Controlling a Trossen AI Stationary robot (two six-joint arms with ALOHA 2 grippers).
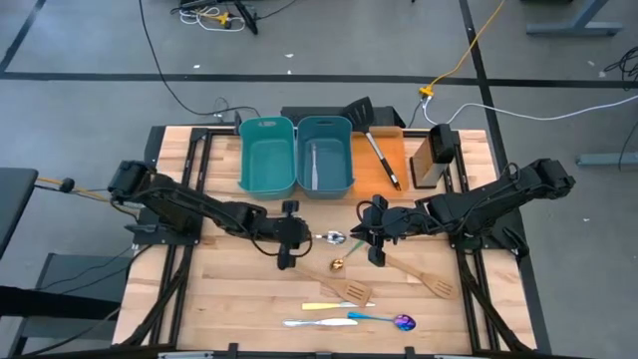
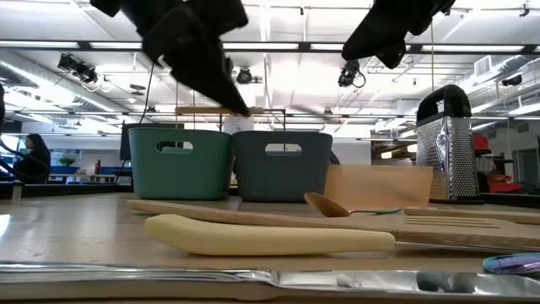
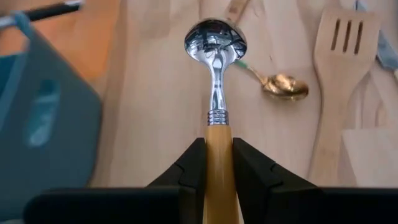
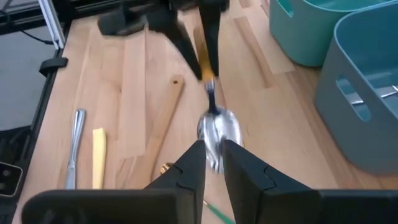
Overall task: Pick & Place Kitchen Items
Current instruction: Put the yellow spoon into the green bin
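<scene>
My left gripper (image 1: 304,235) is shut on a silver spoon with a yellow-cream handle (image 3: 214,74), held above the table's middle. The spoon's bowl (image 1: 334,237) points toward my right gripper (image 1: 361,233). My right gripper faces the bowl (image 4: 217,132) from the table's right, its fingers a narrow gap apart just short of it; the left wrist view shows no finger on the bowl. On the table near the front lie a gold spoon (image 1: 339,264), two wooden spatulas (image 1: 349,291) (image 1: 421,275), a cream-handled knife (image 1: 334,306), a silver utensil (image 1: 304,322) and a blue-handled purple spoon (image 1: 384,319). My left gripper pinches the spoon's yellow-cream handle (image 3: 217,140) between its two fingers, just behind the silver neck. The fingers lie along the spoon, slanting down from the table's left. The spoon is lifted clear of the table, its bowl sticking out beyond the fingertips.
Two teal bins (image 1: 267,155) (image 1: 326,155) stand at the back, the right one with a silver utensil in it. An orange tray (image 1: 384,165) holds a black slotted spatula (image 1: 374,130). A metal grater (image 1: 434,155) stands at the back right.
</scene>
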